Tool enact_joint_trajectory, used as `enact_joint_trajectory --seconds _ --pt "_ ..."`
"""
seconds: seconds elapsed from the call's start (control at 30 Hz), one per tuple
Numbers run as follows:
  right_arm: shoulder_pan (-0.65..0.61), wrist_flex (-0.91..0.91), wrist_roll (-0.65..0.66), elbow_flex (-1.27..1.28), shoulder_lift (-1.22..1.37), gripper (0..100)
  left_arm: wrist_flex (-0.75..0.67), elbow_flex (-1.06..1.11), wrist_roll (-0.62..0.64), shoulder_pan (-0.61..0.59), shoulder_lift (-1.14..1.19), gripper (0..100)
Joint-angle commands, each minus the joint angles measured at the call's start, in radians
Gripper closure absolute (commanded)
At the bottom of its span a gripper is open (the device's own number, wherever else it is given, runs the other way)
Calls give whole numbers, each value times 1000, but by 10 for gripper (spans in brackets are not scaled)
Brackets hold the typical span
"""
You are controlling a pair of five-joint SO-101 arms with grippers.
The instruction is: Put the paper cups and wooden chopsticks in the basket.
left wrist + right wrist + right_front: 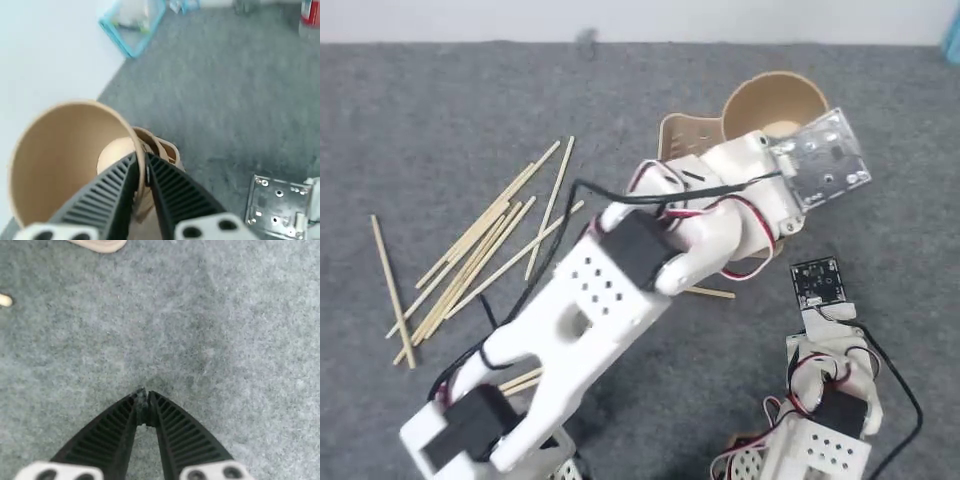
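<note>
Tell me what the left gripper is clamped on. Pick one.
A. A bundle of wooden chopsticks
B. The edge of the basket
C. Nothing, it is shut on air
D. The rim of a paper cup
D. In the left wrist view the left gripper is closed on the wall of the paper cup at its rim, one side inside the cup and one outside.

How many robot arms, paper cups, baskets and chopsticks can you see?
Robot arms: 2, the left arm and the right arm
Paper cups: at least 2
Basket: 1
Chopsticks: too bunched together to count
Total, leaving out the chopsticks: at least 5
</note>
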Motion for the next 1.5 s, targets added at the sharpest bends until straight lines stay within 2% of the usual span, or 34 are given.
enact_joint_trajectory --seconds 0.0,0.2,0.27,0.43,0.5,0.8,0.87,0.93,1.0,1.07,1.13,1.2,1.37,1.4,1.47 --pt "-8 -13 17 -8 -19 991 -2 -10 17 3 25 989" --pt "-8 -13 17 -8 -19 991 -75 -10 25 -5 52 987" --pt "-8 -13 17 -8 -19 991 -75 -12 68 -5 46 975" --pt "-8 -16 17 -8 -19 991 -68 -7 184 -9 -3 768" --pt "-8 -16 17 -6 -19 991 -58 -10 235 -25 -40 732" --pt "-8 -16 17 -6 -19 991 -77 -5 321 -127 -213 747" --pt "-8 -16 17 -6 -19 991 -77 -4 321 -140 -215 795" --pt "-8 -16 17 -6 -19 991 -92 1 321 -143 -195 889" --pt "-8 -16 17 -6 -19 991 -173 38 321 -143 -178 1000" --pt "-8 -15 17 -6 -19 991 -281 119 362 -143 -180 977" --pt "-8 -15 17 -6 -19 991 -439 231 456 -143 -203 991" --pt "-8 -15 17 -6 -19 991 -640 381 516 -138 -241 991" --pt "-8 -15 17 -6 -19 991 -1174 765 522 -117 -299 990" --pt "-8 -16 17 -6 -19 991 -1247 809 522 -115 -298 990" --pt "-8 -18 17 -6 -19 991 -1278 846 525 -115 -296 990"
